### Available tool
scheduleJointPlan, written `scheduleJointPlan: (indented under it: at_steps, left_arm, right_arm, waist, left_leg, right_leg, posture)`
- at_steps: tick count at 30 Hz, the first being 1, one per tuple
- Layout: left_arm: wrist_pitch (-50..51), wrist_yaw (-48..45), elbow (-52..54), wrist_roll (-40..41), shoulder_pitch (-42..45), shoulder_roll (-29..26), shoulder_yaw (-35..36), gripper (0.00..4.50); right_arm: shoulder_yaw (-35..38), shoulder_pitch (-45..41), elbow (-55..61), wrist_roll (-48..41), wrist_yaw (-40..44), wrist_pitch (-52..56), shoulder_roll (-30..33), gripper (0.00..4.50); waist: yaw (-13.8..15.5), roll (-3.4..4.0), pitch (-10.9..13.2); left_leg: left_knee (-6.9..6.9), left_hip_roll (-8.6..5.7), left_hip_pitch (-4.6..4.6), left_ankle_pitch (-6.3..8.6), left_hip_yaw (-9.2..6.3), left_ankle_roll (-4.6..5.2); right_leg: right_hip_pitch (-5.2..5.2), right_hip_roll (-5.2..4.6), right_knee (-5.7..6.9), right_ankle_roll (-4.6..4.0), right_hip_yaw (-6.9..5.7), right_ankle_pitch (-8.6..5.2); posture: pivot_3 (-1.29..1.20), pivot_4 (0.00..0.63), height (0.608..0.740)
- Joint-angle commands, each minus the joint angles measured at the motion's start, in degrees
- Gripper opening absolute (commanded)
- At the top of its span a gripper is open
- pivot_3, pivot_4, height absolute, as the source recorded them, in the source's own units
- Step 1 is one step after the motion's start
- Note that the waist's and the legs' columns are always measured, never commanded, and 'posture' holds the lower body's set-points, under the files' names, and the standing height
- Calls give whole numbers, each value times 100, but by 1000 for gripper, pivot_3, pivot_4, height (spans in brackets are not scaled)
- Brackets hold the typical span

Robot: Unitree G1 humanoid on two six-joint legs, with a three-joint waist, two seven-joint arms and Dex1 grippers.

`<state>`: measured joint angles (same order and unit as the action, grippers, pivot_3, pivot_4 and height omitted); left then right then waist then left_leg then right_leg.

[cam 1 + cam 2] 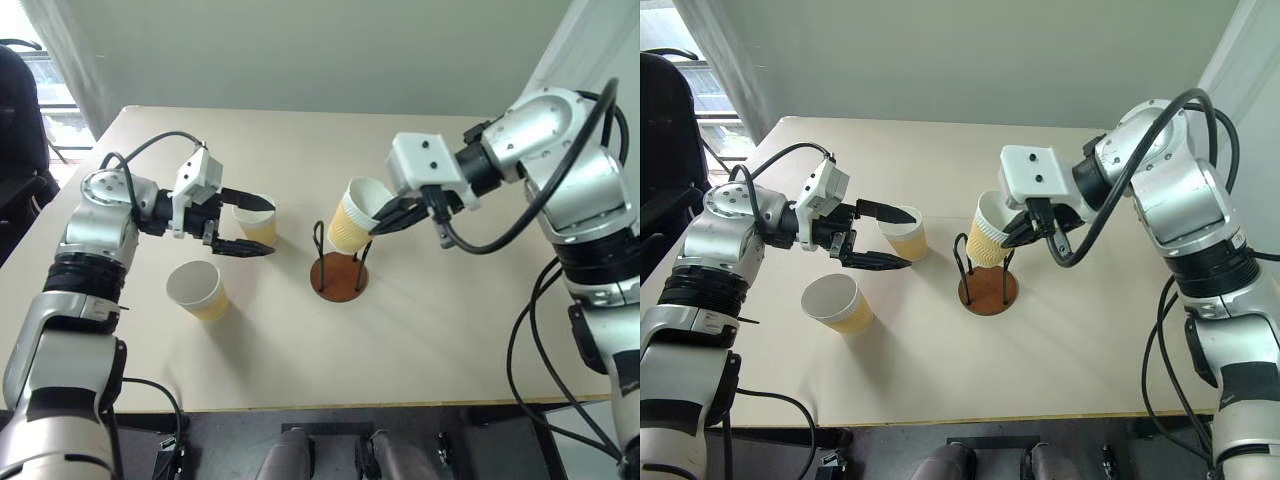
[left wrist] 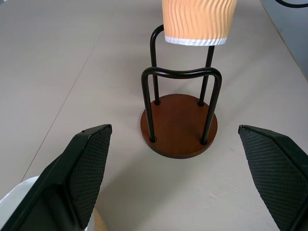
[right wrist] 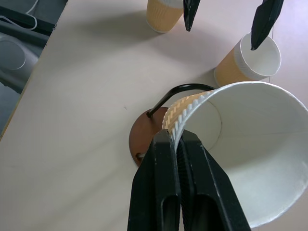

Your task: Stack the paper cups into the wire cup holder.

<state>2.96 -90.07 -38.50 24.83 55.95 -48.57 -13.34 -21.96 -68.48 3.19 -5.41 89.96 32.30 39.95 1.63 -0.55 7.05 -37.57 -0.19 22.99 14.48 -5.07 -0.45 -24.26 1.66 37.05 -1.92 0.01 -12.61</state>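
My right gripper (image 1: pixel 384 222) pinches the rim of a cup (image 1: pixel 352 216), tilted just above the holder (image 1: pixel 339 263). Light, thin and crushable, so the rim suits. My left gripper (image 1: pixel 245 222) is open above the ten-o'clock cup (image 1: pixel 256 218) on the bench (image 1: pixel 440 310).

text: none legible | labels: none legible | brands: none legible | numbers: none legible | signs: none legible | surfaces checked: cups, holder, table, arms
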Motion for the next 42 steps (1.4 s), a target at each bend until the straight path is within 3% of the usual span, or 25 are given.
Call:
scheduleJointPlan:
  at_steps: [1, 33, 37, 42]
  left_arm:
    - [-22, -243, 134, 88, 40, -78, 127, 4500]
    - [155, -243, 367, 98, -115, -196, 203, 4500]
    - [179, -243, 382, 95, -121, -193, 212, 4500]
    - [216, -243, 409, 87, -135, -186, 235, 4500]
  right_arm:
    - [-21, -53, 129, -11, -105, -96, -50, 50]
    - [-202, 48, -211, 372, 22, -850, -7, 50]
    - [-191, 57, -143, 337, -20, -763, -73, 871]
    - [-147, 33, -128, 314, -61, -695, -128, 2621]
  waist:
    - [0, 0, 0]
    - [0, 0, 0]
    - [0, 0, 0]
    - [0, 0, 0]
  left_leg:
    - [-1, 0, 1, 0, 0, 0]
    - [-41, -1, 19, 7, -1, 12]
    - [-41, -1, 19, 7, -1, 12]
    - [-41, -1, 19, 7, -1, 12]
  right_leg:
    - [0, 0, 0, 0, 0, 0]
    - [0, 0, 2, 8, -1, 6]
    - [0, 0, 1, 8, -1, 6]
    - [0, 0, 1, 8, -1, 6]
  posture:
    - [0, 150, 740]
    - [0, 150, 740]
    - [0, 150, 740]
    - [0, 150, 740]
